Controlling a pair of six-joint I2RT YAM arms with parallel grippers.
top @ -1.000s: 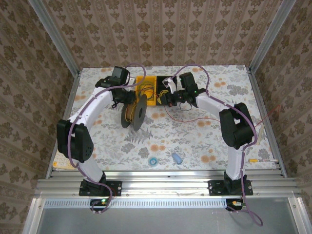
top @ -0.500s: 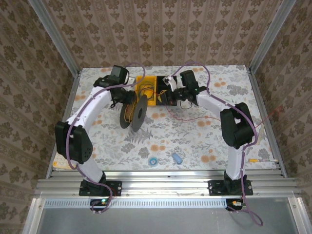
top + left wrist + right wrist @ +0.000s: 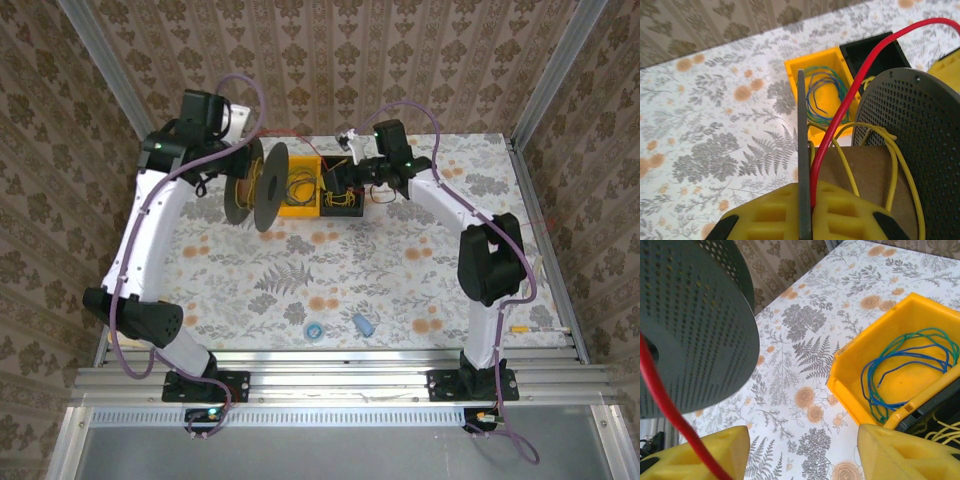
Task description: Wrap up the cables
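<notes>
Two arms reach to the far side of the desk (image 3: 420, 290). My left tool (image 3: 802, 210) is clamped together on the rim of one flange of the spool (image 3: 910, 150). It holds the spool on edge, off the desk, just left of the yellow bin (image 3: 812, 56). The red cable (image 3: 852, 95) comes in from the upper right and runs down to my left fingertips, pinched against the flange rim, beside a few loose turns of yellow wire (image 3: 896, 160).

From overhead, the cable stretches from the top of the spool across to my right tool (image 3: 340, 178), which hangs over the black bin (image 3: 340, 212). On that wrist view the fingers (image 3: 730, 450) stand well apart with nothing gripped. The cable crosses the left-hand one, though I can't quite tell whether it touches. Green-blue wires (image 3: 863, 380) lie coiled in the yellow bin.
</notes>
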